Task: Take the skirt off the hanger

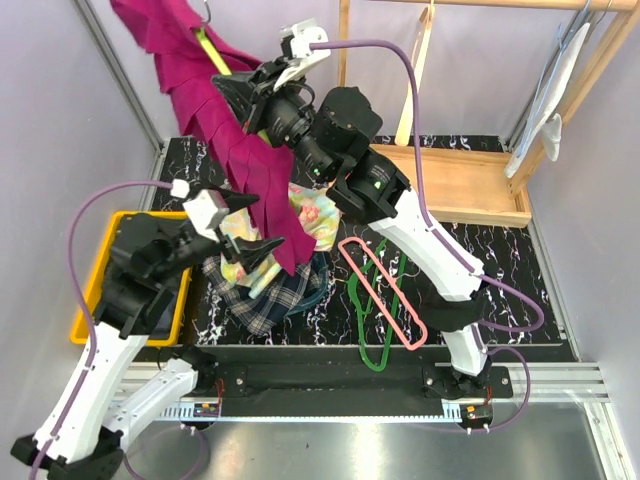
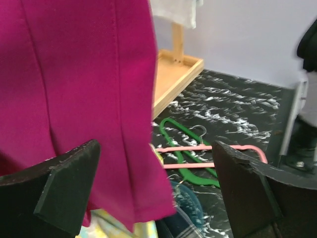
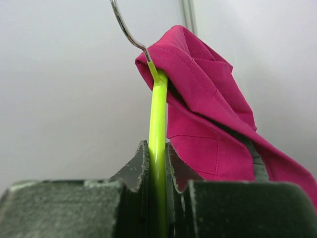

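Well, right gripper [image 3: 157, 154] clamps the lime hanger [image 3: 157, 114] under a magenta garment [image 3: 208, 124], left gripper [image 2: 156, 158] gapes empty, plaid skirt [image 1: 262, 305] lies heaped on the surface [image 1: 520, 280], freed or not, unclear.

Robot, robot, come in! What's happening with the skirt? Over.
Left gripper open beside magenta garment. Right gripper shut on lime hanger, garment draped over it. Plaid skirt heaped on table, green hanger nearby.

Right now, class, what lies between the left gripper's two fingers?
The lower edge of the magenta skirt hangs between the open fingers of the left gripper; the left wrist view shows this.
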Robot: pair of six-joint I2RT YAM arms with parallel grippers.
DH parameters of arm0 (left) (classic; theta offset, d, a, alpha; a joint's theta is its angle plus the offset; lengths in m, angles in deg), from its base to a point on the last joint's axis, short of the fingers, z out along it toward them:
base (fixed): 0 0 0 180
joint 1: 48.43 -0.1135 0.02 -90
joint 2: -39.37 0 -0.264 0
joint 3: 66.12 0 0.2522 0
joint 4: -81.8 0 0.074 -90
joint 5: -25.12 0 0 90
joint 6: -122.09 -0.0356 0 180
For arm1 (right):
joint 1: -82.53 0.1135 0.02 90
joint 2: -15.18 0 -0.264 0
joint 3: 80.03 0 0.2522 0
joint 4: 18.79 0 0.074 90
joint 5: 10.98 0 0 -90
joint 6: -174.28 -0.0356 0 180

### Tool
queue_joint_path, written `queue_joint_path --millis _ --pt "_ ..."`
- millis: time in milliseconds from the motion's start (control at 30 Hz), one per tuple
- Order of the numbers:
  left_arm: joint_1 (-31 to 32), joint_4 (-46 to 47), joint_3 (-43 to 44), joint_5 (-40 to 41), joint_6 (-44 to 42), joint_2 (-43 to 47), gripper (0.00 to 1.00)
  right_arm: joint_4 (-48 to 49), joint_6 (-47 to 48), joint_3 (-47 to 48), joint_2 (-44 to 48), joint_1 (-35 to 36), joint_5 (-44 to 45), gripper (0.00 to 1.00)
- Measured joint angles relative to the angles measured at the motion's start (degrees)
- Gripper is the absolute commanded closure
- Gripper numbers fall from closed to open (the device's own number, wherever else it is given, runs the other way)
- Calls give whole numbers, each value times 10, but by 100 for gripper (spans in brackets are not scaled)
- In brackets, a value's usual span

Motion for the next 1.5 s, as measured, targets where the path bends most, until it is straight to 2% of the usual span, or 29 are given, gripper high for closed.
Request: queue_joint_path --millis 167,400,467,500,567,600,633,1067,1333,1500 --pt "67 30 -26 113 -19 -9 1 -13 0 -20 4 11 -5 100" --pt "82 79 -29 204 13 -41 1 -21 0 -31 4 12 -10 100" --pt "83 90 -39 220 21 -48 12 -21 0 -35 4 12 -11 100" --pt "83 91 -42 224 24 -49 21 -21 0 -36 4 13 -11 100" --pt "84 100 -52 231 30 -54 76 -19 0 -38 4 16 -11 100" --pt "84 103 -56 234 35 -57 93 -18 0 -39 4 17 -11 100" --pt "85 106 -61 238 33 -60 100 -18 0 -39 4 18 -10 100" --pt "86 91 -93 244 29 -33 100 -23 52 -16 4 22 8 100" --pt "86 96 -175 270 -38 0 100 -55 107 -7 27 27 21 100" --pt "86 82 -188 308 -83 0 100 -106 110 -50 78 27 26 100"
